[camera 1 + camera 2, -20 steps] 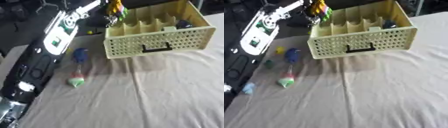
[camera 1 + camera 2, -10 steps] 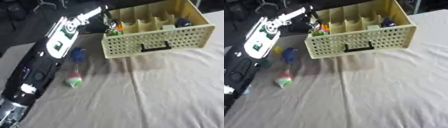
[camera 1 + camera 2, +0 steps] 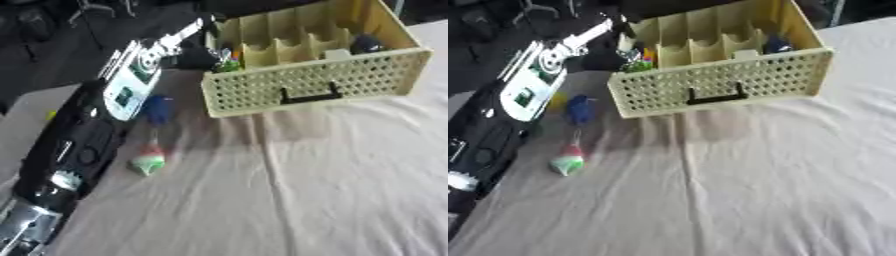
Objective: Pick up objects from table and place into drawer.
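Left hand (image 3: 203,54) is over the yellow drawer's (image 3: 315,85) left end compartment, dark against it, with a small green and orange thing (image 3: 229,64) just beside; whether its fingers pinch it, I cannot tell. On the cloth-covered tabletop (image 3: 306,190), near the left edge, lie a blue object (image 3: 158,109) and a green, red and white object (image 3: 147,161).

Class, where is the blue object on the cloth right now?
The blue object lies left of the yellow drawer, beside the left arm, above the green-and-red item.
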{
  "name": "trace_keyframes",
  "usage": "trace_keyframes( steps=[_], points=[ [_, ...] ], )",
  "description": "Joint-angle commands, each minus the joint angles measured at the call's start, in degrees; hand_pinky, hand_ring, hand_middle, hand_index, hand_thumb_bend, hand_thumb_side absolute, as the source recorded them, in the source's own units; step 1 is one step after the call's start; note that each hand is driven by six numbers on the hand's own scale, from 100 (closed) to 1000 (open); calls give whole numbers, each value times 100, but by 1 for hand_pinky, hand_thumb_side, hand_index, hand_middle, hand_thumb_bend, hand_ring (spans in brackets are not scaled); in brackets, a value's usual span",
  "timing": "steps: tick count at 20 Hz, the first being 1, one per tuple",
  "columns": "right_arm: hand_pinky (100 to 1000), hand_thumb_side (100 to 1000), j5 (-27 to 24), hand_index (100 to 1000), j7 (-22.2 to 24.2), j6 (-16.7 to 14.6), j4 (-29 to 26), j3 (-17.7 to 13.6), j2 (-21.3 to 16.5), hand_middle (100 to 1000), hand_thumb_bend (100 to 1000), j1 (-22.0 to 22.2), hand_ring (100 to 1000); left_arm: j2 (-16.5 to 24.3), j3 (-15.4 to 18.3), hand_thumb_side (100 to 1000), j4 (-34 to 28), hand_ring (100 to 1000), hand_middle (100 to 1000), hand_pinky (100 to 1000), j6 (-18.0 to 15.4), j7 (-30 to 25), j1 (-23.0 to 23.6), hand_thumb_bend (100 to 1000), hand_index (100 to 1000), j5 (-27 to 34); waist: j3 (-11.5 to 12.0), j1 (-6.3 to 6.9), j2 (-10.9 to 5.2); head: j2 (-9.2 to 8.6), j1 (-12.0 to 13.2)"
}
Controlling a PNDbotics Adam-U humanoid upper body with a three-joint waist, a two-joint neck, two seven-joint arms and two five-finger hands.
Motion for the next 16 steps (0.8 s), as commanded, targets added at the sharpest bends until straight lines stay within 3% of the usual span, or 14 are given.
trace_keyframes(
  steps=[1, 6, 10, 14, 16],
  points=[
    [401, 625, -52, 759, -12, -28, -91, -6, -132, 412, 100, -21, 448, 111, 217, 659, -420, 792, 749, 651, 65, 230, -94, 100, 1000, 301, 42, -91, -162, 34, -36],
    [398, 620, -98, 758, -20, -124, -91, 12, -314, 413, 100, 29, 449, 223, 555, 832, -1449, 768, 705, 637, 329, 1354, -136, 100, 989, 1556, 158, -170, -245, 136, -153],
    [402, 627, -125, 759, -1, -75, -91, 26, -315, 414, 100, 77, 450, 384, 629, 823, -2112, 760, 694, 626, 448, 2104, -117, 100, 971, 2746, 275, -237, -298, 200, -228],
    [407, 637, -78, 764, 225, 39, -91, 66, -529, 412, 100, 149, 452, 703, 752, 807, -2936, 755, 695, 623, 533, 2621, 140, 100, 959, 3256, 430, -351, -339, 266, -369],
    [408, 697, 23, 758, 545, 167, -91, 115, -764, 408, 100, 186, 448, 876, 849, 826, -3476, 756, 699, 626, 562, 2836, 454, 100, 959, 3412, 504, -425, -348, 303, -464]
  ],
)
